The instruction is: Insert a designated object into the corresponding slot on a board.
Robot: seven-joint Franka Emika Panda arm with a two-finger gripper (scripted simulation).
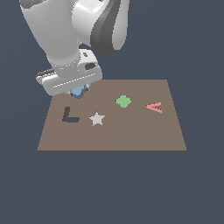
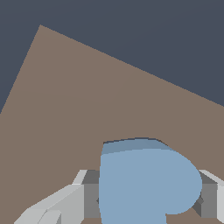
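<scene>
Here, in the exterior view, the gripper (image 1: 78, 90) hangs low over the board (image 1: 131, 140), toward its ten o'clock corner, and a scrap of the blue heart (image 1: 78, 92) shows beneath the hand. The heart-shaped slot cannot be made out; it is probably hidden under the hand, which would explain why the arm sits there. At about six o'clock from the gripper lies the dark L-shaped cutout (image 1: 70, 115); the white star (image 1: 97, 118) is just beside it, with the green clover piece (image 1: 123, 101) and a pink V-shaped piece (image 1: 155, 107) further toward three o'clock.

In the wrist view, the blue heart (image 2: 144, 183) fills the foreground, clamped between both fingers (image 2: 89, 192), so the jaws are closed on it. A thin dark sliver of the slot shows along the heart's far edge, with only bare board (image 2: 87, 100) beyond. The heart seems held flat-side toward the board, presumably to drop straight in once aligned.
</scene>
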